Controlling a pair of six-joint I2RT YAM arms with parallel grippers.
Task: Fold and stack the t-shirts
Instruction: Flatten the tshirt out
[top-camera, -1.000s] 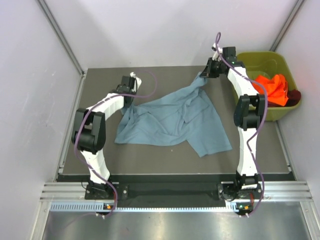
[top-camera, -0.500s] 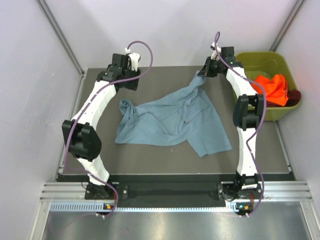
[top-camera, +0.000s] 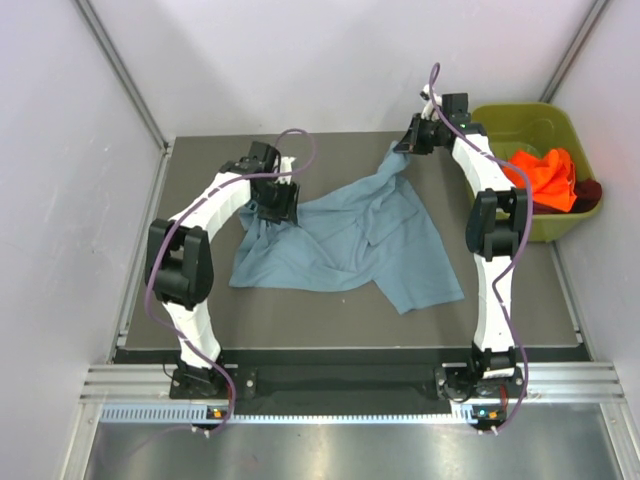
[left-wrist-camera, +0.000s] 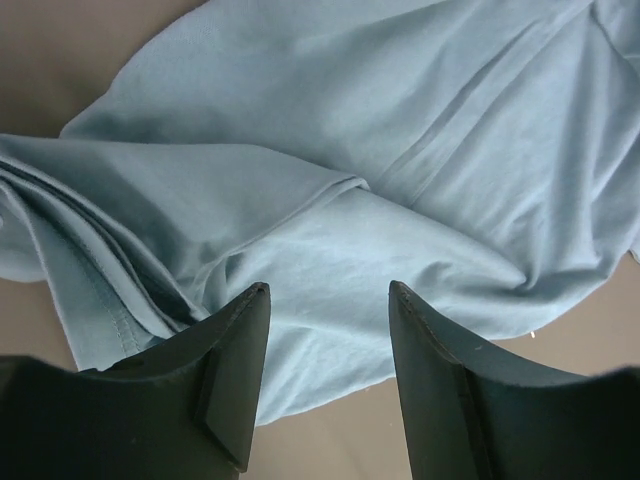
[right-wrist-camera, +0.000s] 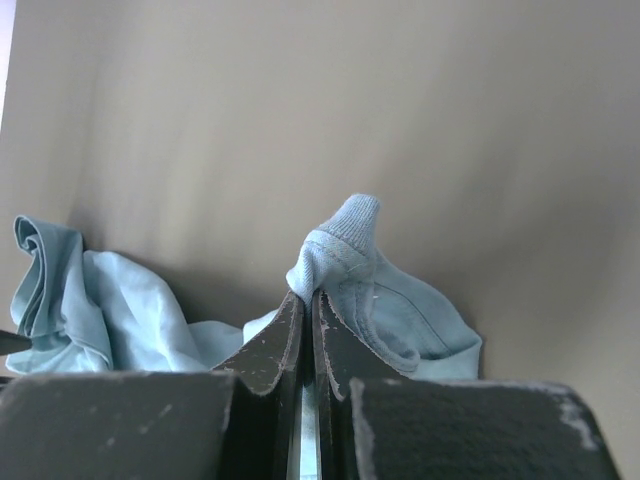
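Note:
The blue-grey t-shirt (top-camera: 350, 240) lies crumpled across the middle of the dark table. My right gripper (top-camera: 408, 148) is shut on its ribbed collar edge at the far right and holds that part lifted; in the right wrist view the cloth (right-wrist-camera: 345, 250) is pinched between the closed jaws (right-wrist-camera: 308, 297). My left gripper (top-camera: 281, 205) is open, just above the shirt's bunched left part; in the left wrist view its jaws (left-wrist-camera: 328, 290) stand apart over folded cloth (left-wrist-camera: 400, 150), holding nothing. The orange shirt (top-camera: 545, 172) and the maroon shirt (top-camera: 590, 190) lie in the bin.
The olive-green bin (top-camera: 520, 120) stands on the table's far right corner, close to my right arm. Bare table (top-camera: 200, 280) shows to the left of the shirt and along the near edge. Pale walls enclose the table on the left, back and right.
My left gripper drew back toward the far edge of the table, then came back right onto the shirt's bunched left part. The right gripper and the shirt have hardly moved.

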